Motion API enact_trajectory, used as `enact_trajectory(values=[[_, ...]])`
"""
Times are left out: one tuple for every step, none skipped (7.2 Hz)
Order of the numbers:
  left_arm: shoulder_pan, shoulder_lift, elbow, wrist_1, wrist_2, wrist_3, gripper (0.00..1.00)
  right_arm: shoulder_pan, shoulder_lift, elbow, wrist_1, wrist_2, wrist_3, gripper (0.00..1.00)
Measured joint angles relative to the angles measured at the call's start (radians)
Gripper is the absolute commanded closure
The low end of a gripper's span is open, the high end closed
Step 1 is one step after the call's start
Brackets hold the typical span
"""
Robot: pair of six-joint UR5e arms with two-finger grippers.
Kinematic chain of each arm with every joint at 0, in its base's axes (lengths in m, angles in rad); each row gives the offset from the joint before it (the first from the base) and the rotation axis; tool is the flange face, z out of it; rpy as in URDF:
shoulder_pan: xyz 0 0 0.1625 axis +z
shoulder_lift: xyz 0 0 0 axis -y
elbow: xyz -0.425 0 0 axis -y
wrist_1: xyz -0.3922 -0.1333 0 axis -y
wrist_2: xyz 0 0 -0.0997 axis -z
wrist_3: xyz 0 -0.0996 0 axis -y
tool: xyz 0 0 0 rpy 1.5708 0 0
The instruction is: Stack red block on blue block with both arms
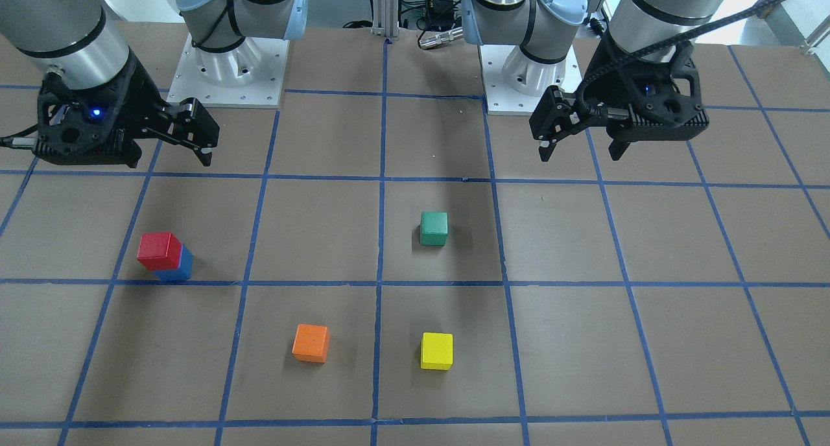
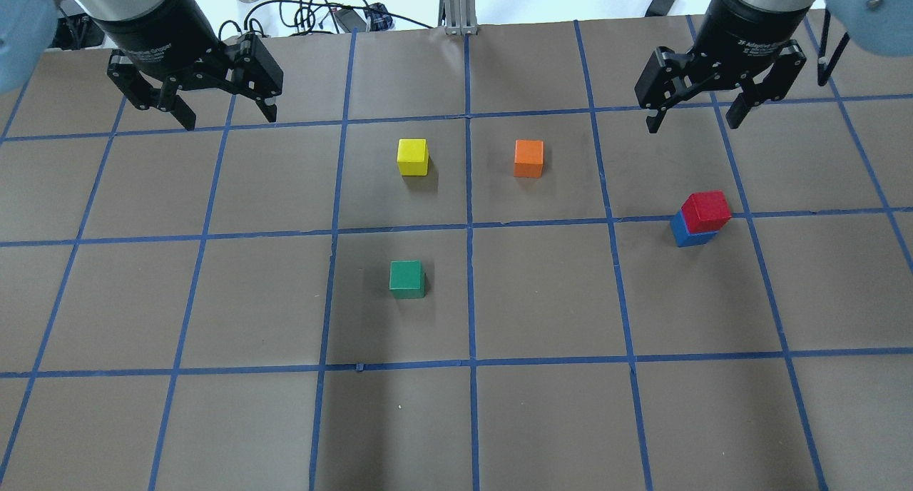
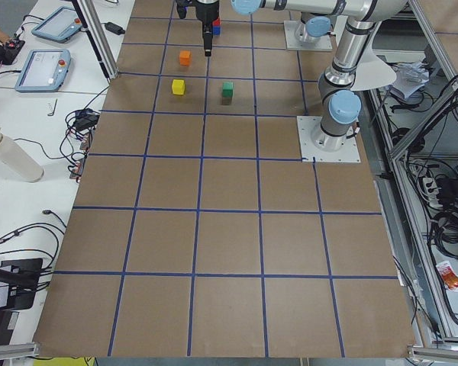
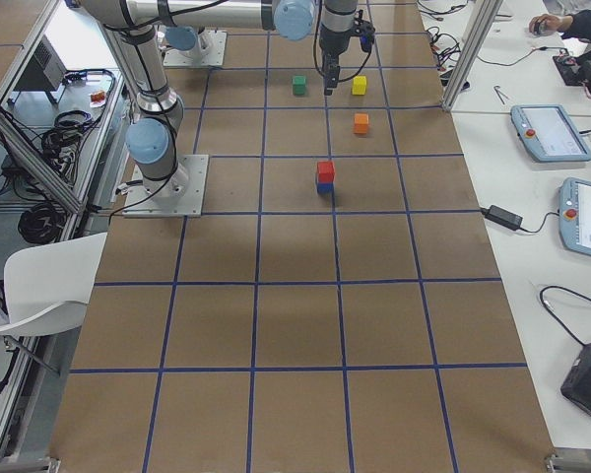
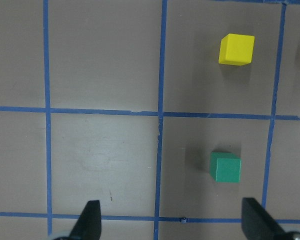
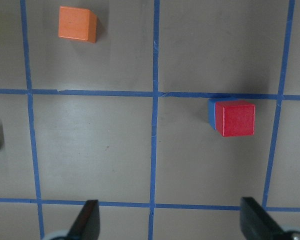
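The red block (image 2: pixel 706 210) sits on top of the blue block (image 2: pixel 688 235) on the right side of the table, slightly offset so a blue edge shows. The stack also shows in the front view, red (image 1: pixel 159 250) on blue (image 1: pixel 180 269), and in the right wrist view, red (image 6: pixel 235 118) over blue (image 6: pixel 211 111). My right gripper (image 2: pixel 695 116) is open and empty, raised beyond the stack and apart from it. My left gripper (image 2: pixel 214 113) is open and empty, raised at the far left. No gripper touches a block.
A yellow cube (image 2: pixel 413 156) and an orange cube (image 2: pixel 528 158) lie in the far middle. A green cube (image 2: pixel 407 279) lies nearer the centre. The brown table (image 2: pixel 542 419) has a blue tape grid. The two arm bases (image 1: pixel 227 70) stand at the robot's edge.
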Motion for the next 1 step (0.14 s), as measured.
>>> enact_trajectory(values=[[0.000,0.000,0.000,0.000,-0.001,0.000,0.00,0.003,-0.005,0.001,-0.001,0.002,0.000,0.00]])
